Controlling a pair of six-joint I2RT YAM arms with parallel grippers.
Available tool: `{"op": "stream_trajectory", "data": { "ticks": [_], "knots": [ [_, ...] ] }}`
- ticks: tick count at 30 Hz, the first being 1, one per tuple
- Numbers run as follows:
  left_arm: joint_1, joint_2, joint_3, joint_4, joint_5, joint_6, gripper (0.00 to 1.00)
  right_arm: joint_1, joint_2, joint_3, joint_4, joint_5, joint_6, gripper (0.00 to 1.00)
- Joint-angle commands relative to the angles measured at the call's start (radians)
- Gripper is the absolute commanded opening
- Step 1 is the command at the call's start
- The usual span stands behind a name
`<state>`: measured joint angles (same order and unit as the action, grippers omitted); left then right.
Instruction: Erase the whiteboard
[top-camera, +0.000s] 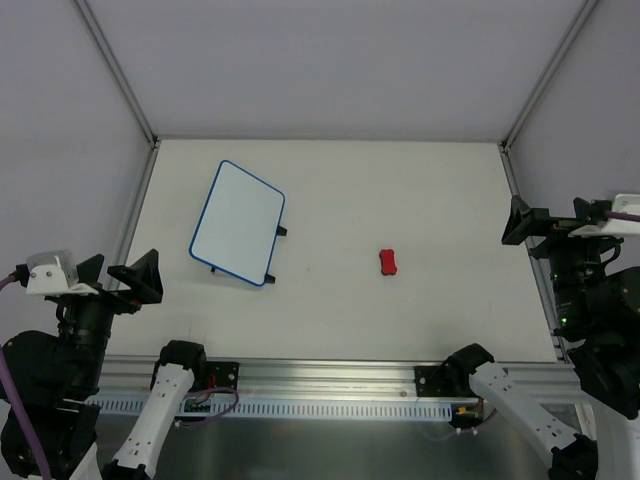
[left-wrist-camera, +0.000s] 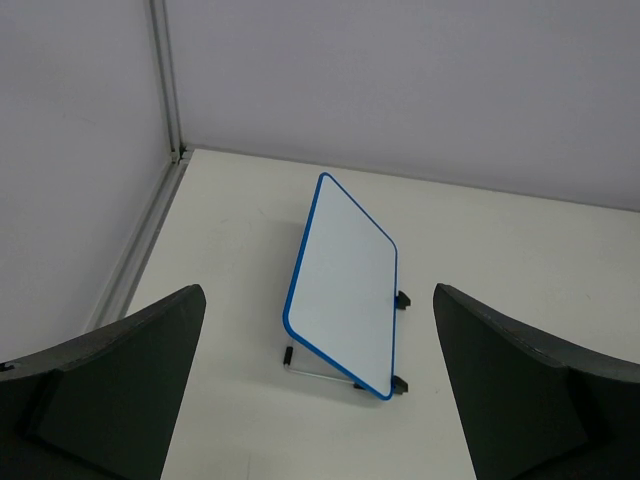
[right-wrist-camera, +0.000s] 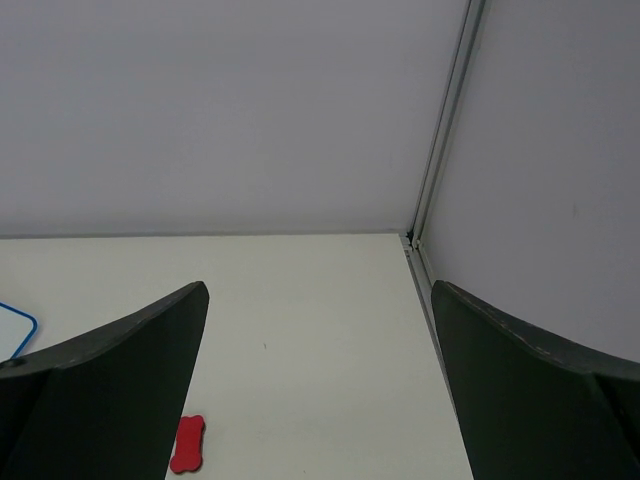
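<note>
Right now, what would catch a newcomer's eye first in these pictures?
The small red bone-shaped eraser stands out, lying alone right of the middle of the table. Next comes the white rectangular board with a thin blue rim, askew on the left side. The left gripper and the right gripper hang open at the edges.

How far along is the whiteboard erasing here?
Done: nothing evident; the small red bone-shaped eraser lies apart from the blue-rimmed white whiteboard, whose marks are too faint to judge. In hand: nothing; left gripper and right gripper open. Left: grasp eraser, wipe board.
</note>
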<state>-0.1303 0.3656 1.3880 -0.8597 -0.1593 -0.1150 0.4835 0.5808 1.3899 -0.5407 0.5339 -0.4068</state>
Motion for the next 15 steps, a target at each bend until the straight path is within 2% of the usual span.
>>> {"op": "stream_trajectory", "data": {
  "ticks": [1, 15],
  "knots": [
    [0.000, 0.007, 0.016, 0.005, -0.005, 0.011, 0.99, -0.003, 0.005, 0.035, -0.004, -0.021, -0.036, 0.99],
    [0.000, 0.033, -0.004, 0.004, 0.035, -0.028, 0.99, -0.003, 0.010, 0.024, 0.016, -0.092, -0.049, 0.99]
  ]
}}
